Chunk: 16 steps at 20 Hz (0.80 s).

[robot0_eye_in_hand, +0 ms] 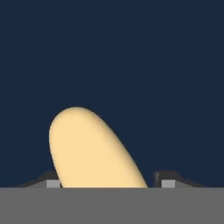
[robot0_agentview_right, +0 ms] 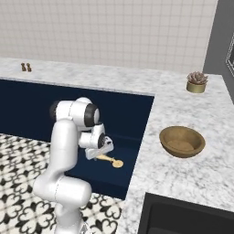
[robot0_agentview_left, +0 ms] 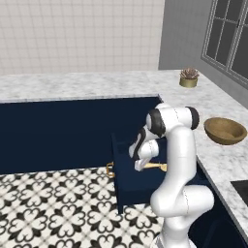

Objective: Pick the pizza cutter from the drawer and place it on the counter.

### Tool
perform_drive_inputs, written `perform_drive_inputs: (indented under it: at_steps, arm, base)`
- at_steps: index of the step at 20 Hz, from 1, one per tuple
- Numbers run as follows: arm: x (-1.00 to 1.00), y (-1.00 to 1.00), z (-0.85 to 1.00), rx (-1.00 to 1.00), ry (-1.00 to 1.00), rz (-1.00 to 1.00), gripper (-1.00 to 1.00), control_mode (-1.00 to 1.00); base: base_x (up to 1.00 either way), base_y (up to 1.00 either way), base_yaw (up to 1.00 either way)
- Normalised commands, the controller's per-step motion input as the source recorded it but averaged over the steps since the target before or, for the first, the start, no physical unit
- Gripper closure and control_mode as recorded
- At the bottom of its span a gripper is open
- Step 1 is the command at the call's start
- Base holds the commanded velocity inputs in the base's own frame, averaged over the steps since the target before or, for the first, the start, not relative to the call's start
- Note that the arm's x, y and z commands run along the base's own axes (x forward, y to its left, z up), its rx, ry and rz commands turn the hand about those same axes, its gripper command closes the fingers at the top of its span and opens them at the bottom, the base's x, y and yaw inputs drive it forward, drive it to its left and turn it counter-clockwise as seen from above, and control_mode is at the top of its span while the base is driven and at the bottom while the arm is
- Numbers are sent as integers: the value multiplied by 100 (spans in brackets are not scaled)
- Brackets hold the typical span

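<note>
The navy drawer [robot0_agentview_left: 119,190] stands pulled out below the marble counter [robot0_agentview_left: 220,162], its brass pull [robot0_agentview_left: 110,169] facing the floor. Inside it lies the tan-yellow pizza cutter [robot0_agentview_left: 158,166], its disc end [robot0_agentview_right: 118,163] pointing toward the counter side. My gripper [robot0_agentview_right: 94,155] is down in the drawer [robot0_agentview_right: 114,177] at the handle end. In the hand view the rounded handle [robot0_eye_in_hand: 89,148] rises between the two fingertips [robot0_eye_in_hand: 168,180], which stand apart on either side of it; the left one is at its edge, the right one a little off it. The gripper [robot0_eye_in_hand: 110,181] is open.
A brown wooden bowl [robot0_agentview_right: 182,141] sits on the counter [robot0_agentview_right: 183,176] right of the drawer, and a small potted plant [robot0_agentview_right: 197,82] stands farther back. A black recess [robot0_agentview_right: 183,215] cuts into the counter near the front. Patterned floor tiles [robot0_agentview_left: 53,208] lie left of the drawer.
</note>
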Motion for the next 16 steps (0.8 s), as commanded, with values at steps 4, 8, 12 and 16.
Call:
perform_drive_inputs:
  at_steps: [4,8,12,16]
  arm:
    - [-6,5,56,-2,-11,0,100,-100]
    - [-16,-1,100,0,-15,0,100,-100]
    - [-49,-4,100,1,-1,7,100,-100]
    - [-49,0,100,0,0,22,100,-100]
  base:
    - [0,0,0]
    - [0,0,0]
    - [0,0,0]
    - [0,0,0]
